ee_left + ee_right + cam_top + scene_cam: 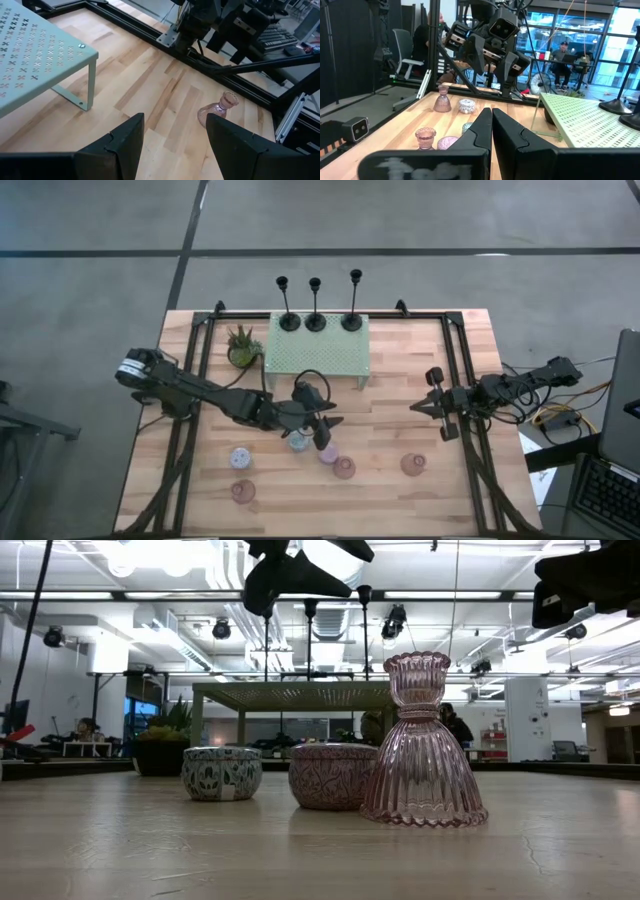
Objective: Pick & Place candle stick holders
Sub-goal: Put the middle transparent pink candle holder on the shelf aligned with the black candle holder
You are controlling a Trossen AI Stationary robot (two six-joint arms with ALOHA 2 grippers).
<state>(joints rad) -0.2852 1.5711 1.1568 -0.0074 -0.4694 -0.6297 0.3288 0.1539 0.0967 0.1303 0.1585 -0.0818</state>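
Your left gripper [318, 420] hangs above the counter [400, 420] with its fingers [125, 145] parted and empty; a short round pale-blue cup holder [298, 442] and a lavender one [327, 452] sit just beneath and beside them, upright, far nearer this arm than the right. The right gripper [422, 406] waits well off, fingers pressed together. You cannot see either cup between the left fingers.

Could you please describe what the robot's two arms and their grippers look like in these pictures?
Both arms are dark, nearly black, jointed links. The left arm has a white marked band near its base; the right arm trails thin cables at the table's edge. The left gripper and right gripper each have two matte black, angular, wedge-shaped fingers.
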